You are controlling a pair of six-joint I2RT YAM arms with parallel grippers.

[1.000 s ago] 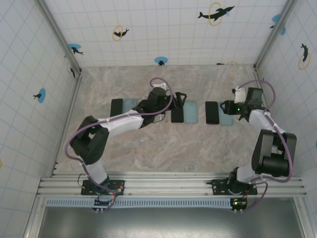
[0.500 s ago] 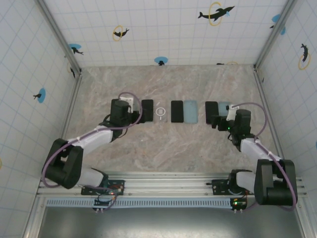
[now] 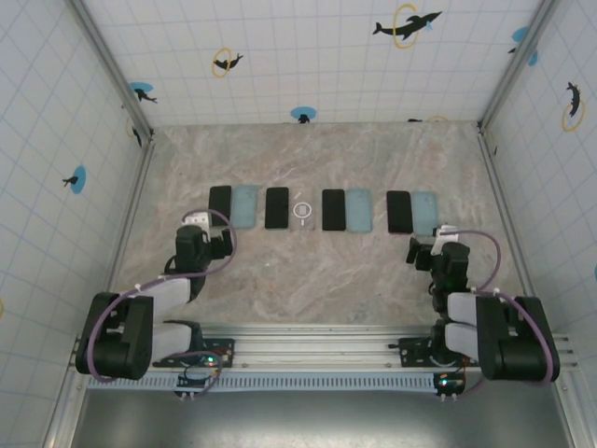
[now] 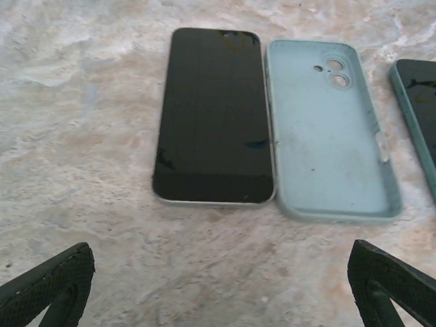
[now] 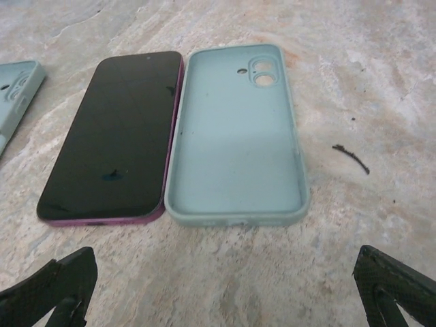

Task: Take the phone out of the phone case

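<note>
Laid flat on counter (image 3: 308, 271), far row: left phone (image 4: 214, 116) beside emptied left case (image 4: 327, 129), right phone (image 5: 112, 136) against right case (image 5: 235, 136), seemingly paired to show extraction finished; left gripper (image 4: 218, 283) and right gripper (image 5: 221, 286) spread wide, empty, parked nearside.

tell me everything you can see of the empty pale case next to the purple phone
The case is pale teal, matte and rubbery-looking, lying flat, open side up and empty. A camera cutout with two round holes sits at its far end. One long wall seems to touch the purple-edged phone; it rests on the marbled table, at the row's right end.
</note>
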